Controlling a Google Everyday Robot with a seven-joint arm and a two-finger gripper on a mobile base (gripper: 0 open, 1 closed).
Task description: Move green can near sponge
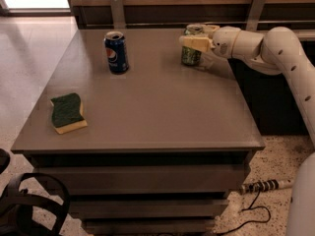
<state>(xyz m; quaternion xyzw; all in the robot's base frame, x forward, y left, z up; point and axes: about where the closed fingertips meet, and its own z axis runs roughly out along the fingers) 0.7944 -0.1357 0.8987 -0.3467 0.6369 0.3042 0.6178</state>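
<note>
The green can (191,53) stands upright at the far right of the grey table (162,107). My gripper (196,37) reaches in from the right at the can's upper half and sits around it, covering part of its label. The sponge (67,112), dark green on top with a yellow base, lies flat near the table's front left corner, far from the can and the gripper.
A blue Pepsi can (116,52) stands upright at the far left-middle of the table. A wooden wall with two metal brackets (117,9) runs behind the table. A cable (256,200) lies on the floor at the right, and a dark object (29,205) at the lower left.
</note>
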